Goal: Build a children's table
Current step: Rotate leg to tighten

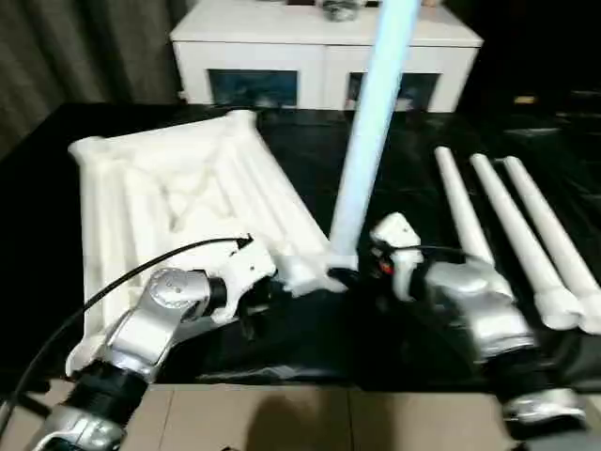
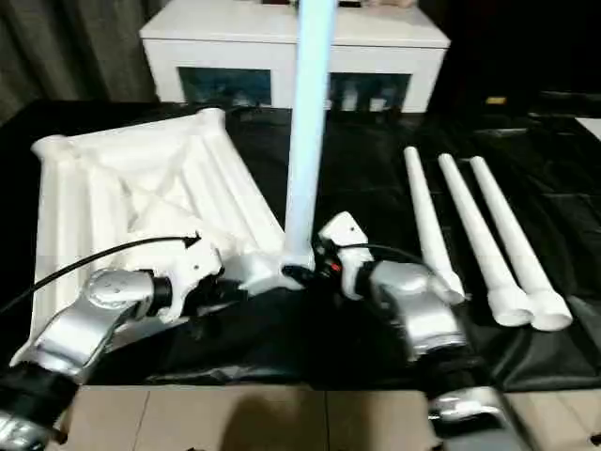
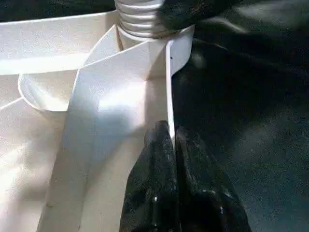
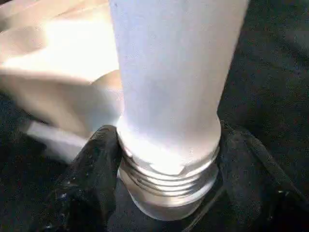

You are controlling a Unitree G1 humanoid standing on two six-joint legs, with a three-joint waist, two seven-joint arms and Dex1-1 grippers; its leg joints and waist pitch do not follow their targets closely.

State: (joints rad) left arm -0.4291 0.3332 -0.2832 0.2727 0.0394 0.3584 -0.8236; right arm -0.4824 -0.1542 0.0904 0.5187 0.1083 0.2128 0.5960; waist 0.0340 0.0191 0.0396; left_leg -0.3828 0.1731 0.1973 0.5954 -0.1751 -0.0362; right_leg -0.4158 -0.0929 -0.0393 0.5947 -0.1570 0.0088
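Leg [image 4: 169, 87] top cut off, right gripper [image 4: 169, 193] around threads; left gripper [image 3: 173, 145] clamped on tabletop rim [image 3: 169, 82]

Dim room, overhead glare on white plastic, soft motion blur

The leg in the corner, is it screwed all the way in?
Not fully. The upright leg stands in the tabletop corner socket, but its threads still show above it, between the right gripper fingers.
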